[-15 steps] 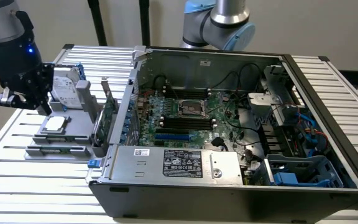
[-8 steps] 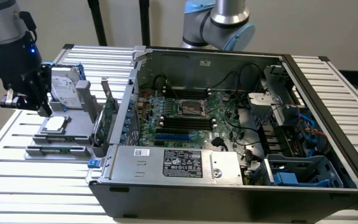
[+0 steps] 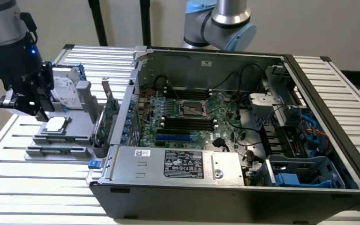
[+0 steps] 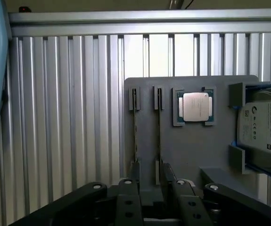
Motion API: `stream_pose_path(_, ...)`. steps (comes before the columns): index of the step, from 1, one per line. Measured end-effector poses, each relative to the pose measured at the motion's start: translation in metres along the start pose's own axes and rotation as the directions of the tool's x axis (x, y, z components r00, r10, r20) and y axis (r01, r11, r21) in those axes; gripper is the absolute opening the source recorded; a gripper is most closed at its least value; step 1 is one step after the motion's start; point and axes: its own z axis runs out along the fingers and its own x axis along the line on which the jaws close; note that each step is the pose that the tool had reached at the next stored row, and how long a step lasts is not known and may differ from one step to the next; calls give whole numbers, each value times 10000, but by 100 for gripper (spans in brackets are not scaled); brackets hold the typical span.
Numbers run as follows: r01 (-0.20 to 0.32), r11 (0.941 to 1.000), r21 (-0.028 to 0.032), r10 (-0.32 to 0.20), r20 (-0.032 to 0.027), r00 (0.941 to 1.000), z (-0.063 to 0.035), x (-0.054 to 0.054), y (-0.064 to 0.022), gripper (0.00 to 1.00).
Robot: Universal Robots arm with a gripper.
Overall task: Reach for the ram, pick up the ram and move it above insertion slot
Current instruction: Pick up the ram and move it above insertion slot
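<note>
gripper (image 4: pixel 151 188): jaws are sitting spread, pinching nothing, hovering over the gray holder (image 4: pixel 187 150)
ram (image 4: pixel 159 136): standing on edge in its holder slot
risk: I reckon it's lining up off-centre, so the fingers could be clipping the slot wall

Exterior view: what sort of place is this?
Probably a robotics lab bench for PC assembly trials: an open computer case with its motherboard bared, a grey fixture holding loose parts, on a slatted aluminium table beside a robot arm.
</note>
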Motion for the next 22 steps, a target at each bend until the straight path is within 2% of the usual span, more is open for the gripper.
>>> stream_pose_path(1, -1, 10000, -3, 1, -3, 10000, 16, 0, 4, 30)
stream_pose_path(2, -2, 10000, -2, 2, -1, 10000, 35, -1, 9, 36)
stream_pose_path(22, -1, 10000, -4, 1, -3, 10000, 402, 109, 81, 36)
